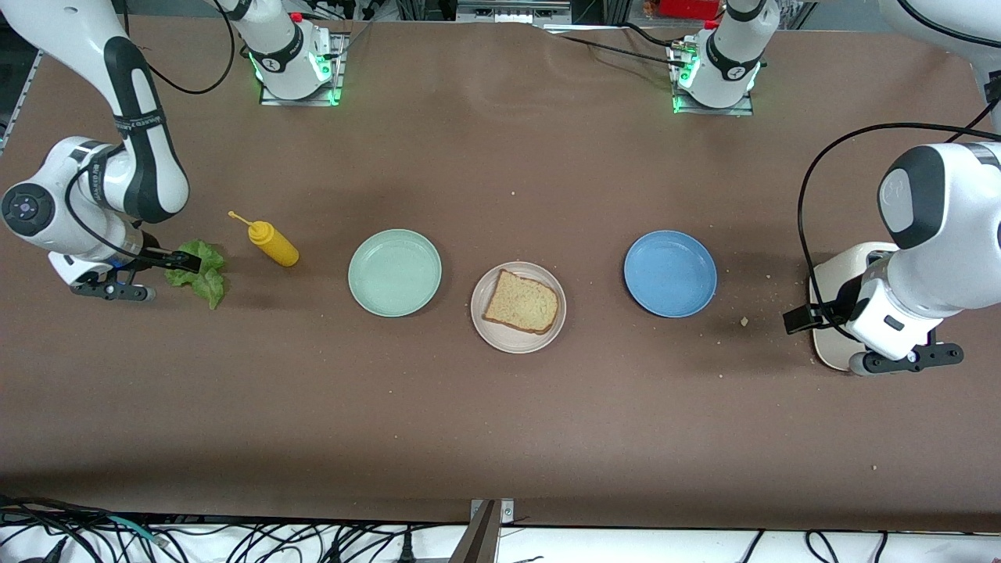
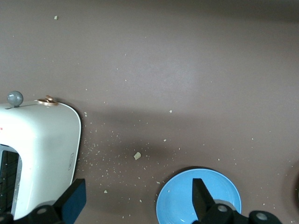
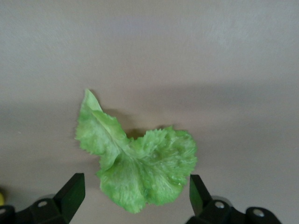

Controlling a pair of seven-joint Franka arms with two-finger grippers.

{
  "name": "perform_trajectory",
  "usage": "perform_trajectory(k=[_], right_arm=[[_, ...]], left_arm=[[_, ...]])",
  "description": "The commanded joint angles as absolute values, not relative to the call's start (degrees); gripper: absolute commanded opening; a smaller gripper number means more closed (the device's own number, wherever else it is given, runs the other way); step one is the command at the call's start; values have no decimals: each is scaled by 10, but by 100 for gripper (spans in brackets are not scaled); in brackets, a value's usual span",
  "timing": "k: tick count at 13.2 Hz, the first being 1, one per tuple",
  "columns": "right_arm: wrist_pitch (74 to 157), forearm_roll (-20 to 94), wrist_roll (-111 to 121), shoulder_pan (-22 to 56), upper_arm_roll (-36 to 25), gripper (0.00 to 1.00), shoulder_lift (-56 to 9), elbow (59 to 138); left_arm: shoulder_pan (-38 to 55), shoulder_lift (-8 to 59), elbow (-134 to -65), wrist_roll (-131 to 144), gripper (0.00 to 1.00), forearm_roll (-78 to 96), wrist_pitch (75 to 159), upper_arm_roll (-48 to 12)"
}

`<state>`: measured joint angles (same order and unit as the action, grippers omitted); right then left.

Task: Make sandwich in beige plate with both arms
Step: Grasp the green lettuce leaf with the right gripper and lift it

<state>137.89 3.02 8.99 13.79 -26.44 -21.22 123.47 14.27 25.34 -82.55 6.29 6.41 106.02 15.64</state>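
The beige plate [image 1: 512,345] sits mid-table with one tan bread slice [image 1: 522,302] lying on it. A ruffled green lettuce leaf [image 1: 205,274] [image 3: 140,163] lies on the table toward the right arm's end. My right gripper [image 1: 176,266] [image 3: 134,191] hangs open just above the leaf, one finger on either side of its edge and apart from it. My left gripper [image 1: 805,319] [image 2: 138,198] is open and holds nothing. It hovers over crumb-strewn table between the white toaster [image 1: 833,274] [image 2: 42,149] and the blue plate [image 1: 670,273] [image 2: 177,200].
A mint green plate [image 1: 395,272] stands beside the beige plate toward the right arm's end. A yellow mustard bottle [image 1: 273,243] lies on its side between it and the lettuce. Crumbs lie scattered around the toaster.
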Motion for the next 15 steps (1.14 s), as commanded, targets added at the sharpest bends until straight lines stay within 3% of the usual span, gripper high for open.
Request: perform_trajectory(k=[1, 5, 7, 8, 9, 10, 11, 13, 15], right_arm=[[1415, 19, 86, 120, -250, 99, -206, 1272], [1455, 22, 86, 100, -232, 98, -238, 1278], [1465, 24, 86, 98, -231, 90, -251, 1277], [1475, 25, 85, 98, -230, 83, -258, 1277], [1479, 25, 82, 98, -229, 64, -262, 1277], [1478, 25, 82, 97, -223, 39, -261, 1277], [1478, 25, 83, 94, -222, 23, -260, 1277], [1477, 25, 83, 94, -221, 4, -261, 1277], [1475, 25, 83, 95, -219, 0, -258, 1274]], left_arm=[[149, 252, -827, 69, 100, 71, 1065, 159], [149, 252, -827, 69, 100, 71, 1065, 159], [149, 252, -827, 69, 100, 71, 1065, 159], [149, 252, -827, 69, 100, 71, 1065, 159], [149, 252, -827, 69, 100, 71, 1065, 159], [149, 252, -827, 69, 100, 71, 1065, 159], [149, 252, -827, 69, 100, 71, 1065, 159], [149, 253, -827, 69, 100, 71, 1065, 159], [149, 253, -827, 69, 100, 71, 1065, 159]])
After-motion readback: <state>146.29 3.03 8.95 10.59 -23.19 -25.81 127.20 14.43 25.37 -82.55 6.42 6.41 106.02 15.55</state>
